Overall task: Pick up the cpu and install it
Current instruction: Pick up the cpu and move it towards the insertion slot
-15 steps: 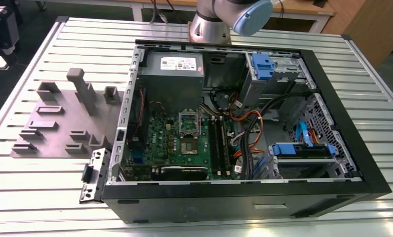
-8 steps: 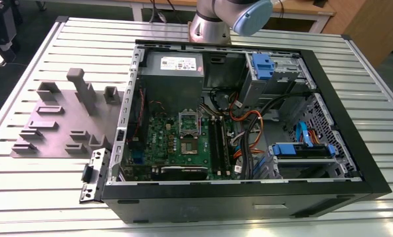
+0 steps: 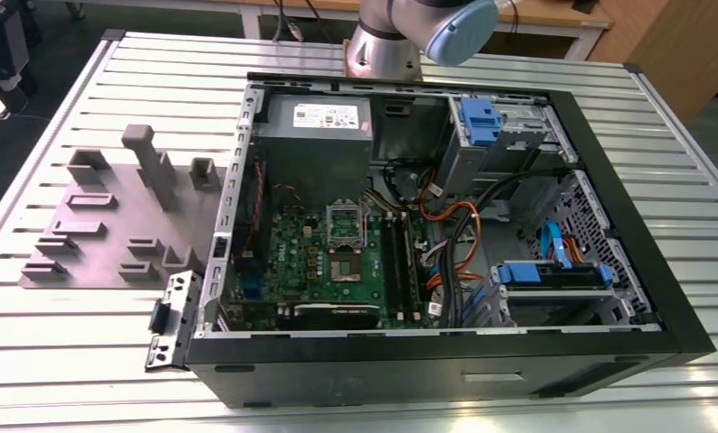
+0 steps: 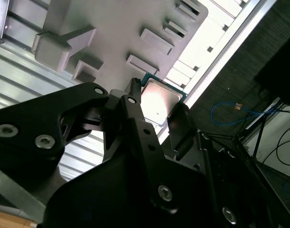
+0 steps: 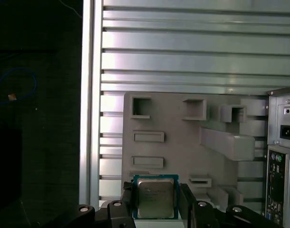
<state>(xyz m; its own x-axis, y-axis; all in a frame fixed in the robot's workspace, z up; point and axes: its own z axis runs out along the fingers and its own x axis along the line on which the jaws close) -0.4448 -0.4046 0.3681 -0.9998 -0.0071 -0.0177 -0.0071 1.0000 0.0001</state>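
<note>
The cpu (image 5: 156,198) has a silver-grey top and a teal rim. The gripper (image 4: 158,108) is black. The fixture tray (image 5: 173,128) is plain grey, and the bench (image 5: 183,47) is ribbed silver. The case (image 3: 455,372) is black, the motherboard (image 3: 289,245) green and the drive latches (image 3: 477,117) blue.

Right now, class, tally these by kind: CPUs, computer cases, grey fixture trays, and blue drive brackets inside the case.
cpu: 1
computer case: 1
grey fixture tray: 1
blue drive brackets: 2
Total: 5
</note>
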